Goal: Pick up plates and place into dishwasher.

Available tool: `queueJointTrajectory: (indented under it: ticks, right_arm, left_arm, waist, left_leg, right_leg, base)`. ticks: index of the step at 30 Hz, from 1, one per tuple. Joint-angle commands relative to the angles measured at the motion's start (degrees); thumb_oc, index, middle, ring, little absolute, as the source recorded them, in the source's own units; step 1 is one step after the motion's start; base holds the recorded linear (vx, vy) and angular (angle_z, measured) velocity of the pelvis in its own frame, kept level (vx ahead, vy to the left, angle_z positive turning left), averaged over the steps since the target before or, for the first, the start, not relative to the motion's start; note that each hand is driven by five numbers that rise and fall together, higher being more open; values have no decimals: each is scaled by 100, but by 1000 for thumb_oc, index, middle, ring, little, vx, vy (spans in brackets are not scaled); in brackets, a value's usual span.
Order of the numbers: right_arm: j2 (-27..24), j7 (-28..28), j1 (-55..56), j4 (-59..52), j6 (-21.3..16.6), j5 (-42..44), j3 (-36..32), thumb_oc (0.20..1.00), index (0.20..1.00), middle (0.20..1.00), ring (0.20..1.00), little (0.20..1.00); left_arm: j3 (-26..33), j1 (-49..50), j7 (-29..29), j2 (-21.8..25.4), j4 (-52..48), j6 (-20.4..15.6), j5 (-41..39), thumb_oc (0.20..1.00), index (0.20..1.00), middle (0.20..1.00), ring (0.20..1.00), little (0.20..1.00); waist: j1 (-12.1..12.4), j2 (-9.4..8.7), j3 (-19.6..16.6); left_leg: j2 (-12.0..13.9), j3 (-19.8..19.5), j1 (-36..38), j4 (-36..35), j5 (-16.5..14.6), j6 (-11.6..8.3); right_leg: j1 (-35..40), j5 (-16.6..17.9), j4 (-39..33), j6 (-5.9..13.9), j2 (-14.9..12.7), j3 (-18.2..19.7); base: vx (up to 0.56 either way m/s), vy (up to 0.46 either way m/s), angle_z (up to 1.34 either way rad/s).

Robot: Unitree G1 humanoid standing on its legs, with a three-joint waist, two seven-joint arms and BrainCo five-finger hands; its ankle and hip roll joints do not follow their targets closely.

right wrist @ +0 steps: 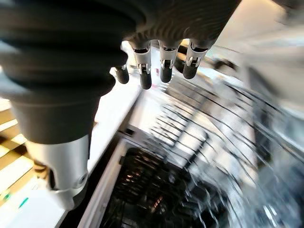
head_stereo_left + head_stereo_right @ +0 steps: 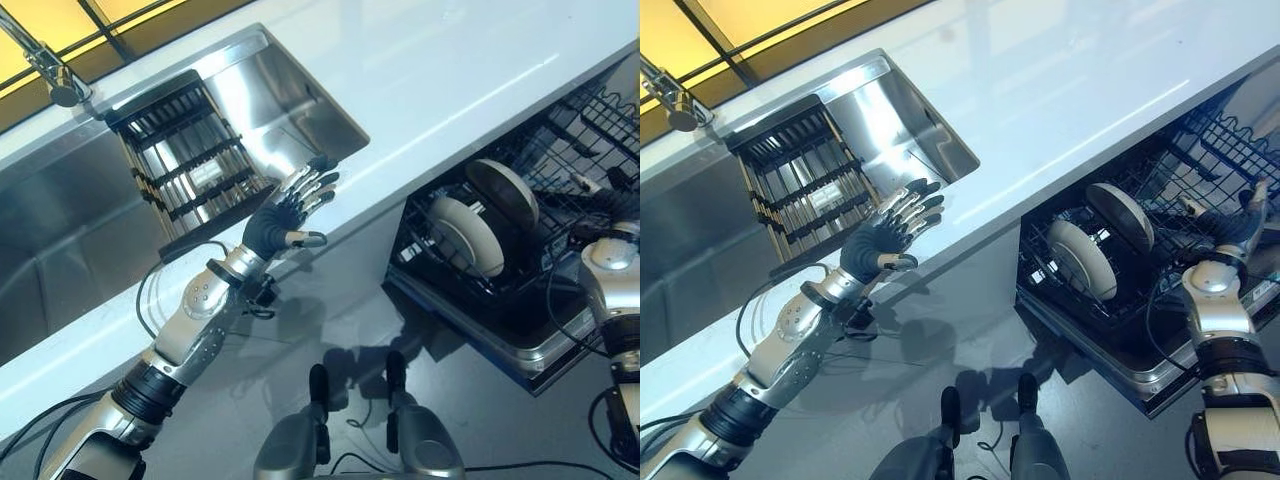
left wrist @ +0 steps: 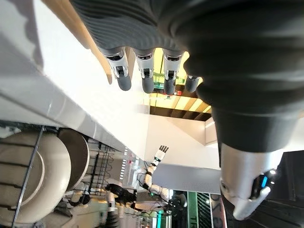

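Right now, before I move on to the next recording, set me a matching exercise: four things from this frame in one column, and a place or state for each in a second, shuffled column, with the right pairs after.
Things:
1. left hand
2. right hand
3. plates
4. drying rack

Places or states:
A. standing on edge in the dishwasher's lower rack
B. sitting inside the steel sink
C. open, holding nothing, over the counter's front edge beside the sink
D. open, raised over the dishwasher rack

Pairs: 1-C, 2-D, 3-A, 4-B
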Motion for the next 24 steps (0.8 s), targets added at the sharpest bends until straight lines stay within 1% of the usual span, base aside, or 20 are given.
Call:
queueJointTrajectory:
  ticks: [1, 4, 5, 6, 8, 10, 13, 17, 19, 21, 23, 24]
  right_arm:
    - [-166, 154, -244, -16, -436, 598, -153, 1000, 1000, 1000, 1000, 1000]
    - [-12, 365, -479, 425, -426, 1064, -184, 1000, 1000, 1000, 1000, 1000]
    - [31, 409, -549, 514, -384, 1171, -158, 1000, 1000, 1000, 1000, 1000]
    - [95, 461, -635, 599, -369, 1247, -124, 1000, 1000, 1000, 1000, 1000]
    - [195, 472, -773, 771, -327, 1488, -62, 1000, 1000, 1000, 1000, 1000]
    - [247, 563, -928, 1139, -371, 1685, -93, 1000, 1000, 1000, 1000, 1000]
    - [327, 695, -1170, 1733, -331, 2004, -123, 1000, 1000, 1000, 1000, 1000]
    - [389, 845, -1331, 2257, -232, 2439, -152, 1000, 1000, 1000, 1000, 1000]
    - [475, 1166, -1371, 2430, -185, 2624, -109, 1000, 1000, 1000, 1000, 1000]
    - [533, 1644, -1382, 2382, -189, 3136, -76, 1000, 1000, 1000, 1000, 1000]
    - [582, 2142, -1367, 2338, -20, 3670, -130, 1000, 1000, 1000, 1000, 1000]
    - [597, 2302, -1360, 2338, 7, 3807, -140, 1000, 1000, 1000, 1000, 1000]
  left_arm:
    - [-53, -101, -50, -128, -70, -212, 10, 1000, 1000, 1000, 1000, 1000]
    - [-70, -170, -42, -174, -29, -191, -7, 1000, 1000, 1000, 1000, 1000]
    - [-69, -163, -17, -207, -23, -176, 14, 1000, 1000, 1000, 1000, 1000]
    - [-69, -167, 6, -226, -12, -182, 27, 1000, 1000, 1000, 1000, 1000]
    - [-69, -162, 36, -269, 21, -201, 54, 1000, 1000, 1000, 1000, 1000]
    - [-87, -201, 27, -287, 88, -247, 54, 1000, 1000, 1000, 1000, 1000]
    - [-114, -294, 22, -322, 187, -283, 34, 1000, 1000, 1000, 1000, 1000]
    - [-152, -393, 53, -318, 258, -280, -5, 1000, 1000, 1000, 1000, 1000]
    - [-188, -426, 65, -307, 284, -288, -26, 1000, 1000, 1000, 1000, 1000]
    - [-179, -425, 12, -301, 291, -269, -48, 1000, 1000, 1000, 1000, 1000]
    - [-152, -404, -62, -288, 297, -239, -57, 1000, 1000, 1000, 1000, 1000]
    - [-146, -399, -81, -271, 291, -225, -72, 1000, 1000, 1000, 1000, 1000]
  waist:
    - [113, -60, 277]
    - [182, 14, 349]
    - [207, 33, 349]
    - [227, 50, 349]
    - [274, 82, 349]
    - [315, 108, 349]
    - [370, 166, 349]
    - [412, 215, 349]
    - [434, 237, 349]
    - [453, 238, 349]
    - [470, 231, 349]
    - [476, 227, 349]
  left_leg:
    - [-495, 224, -983, 2157, -1326, 521]
    - [-569, 206, -1439, 2860, -1621, 625]
    - [-584, 197, -1576, 3111, -1763, 657]
    - [-594, 185, -1714, 3242, -1767, 695]
    - [-619, 165, -2001, 3684, -1968, 756]
    - [-634, 163, -2237, 4023, -2098, 795]
    - [-659, 158, -2540, 4506, -2280, 851]
    - [-690, 154, -2751, 4873, -2411, 891]
    - [-709, 129, -2852, 5009, -2432, 900]
    - [-720, 106, -2892, 5085, -2441, 892]
    - [-728, 85, -2903, 5133, -2449, 878]
    - [-732, 80, -2908, 5147, -2451, 874]
  right_leg:
    - [-717, -1268, 2247, -79, -279, -361]
    - [-1151, -1548, 3010, -172, -387, -435]
    - [-1294, -1698, 3294, -196, -416, -426]
    - [-1437, -1715, 3444, -235, -442, -423]
    - [-1735, -1923, 3920, -293, -483, -379]
    - [-1961, -2040, 4242, -326, -507, -353]
    - [-2267, -2222, 4717, -392, -515, -319]
    - [-2504, -2359, 5097, -442, -508, -298]
    - [-2611, -2395, 5246, -459, -497, -283]
    - [-2654, -2411, 5322, -471, -502, -282]
    - [-2662, -2423, 5369, -474, -501, -284]
    - [-2664, -2424, 5378, -476, -501, -286]
  base:
    - [-86, 5, 5]
    - [-58, 29, 5]
    - [-38, 35, 4]
    - [0, 0, 0]
    - [-20, 12, -1]
    - [-25, 1, 10]
    - [-12, 2, 7]
    - [4, 3, 0]
    - [11, 7, -6]
    - [16, -1, -4]
    - [26, -17, -11]
    - [24, -33, -10]
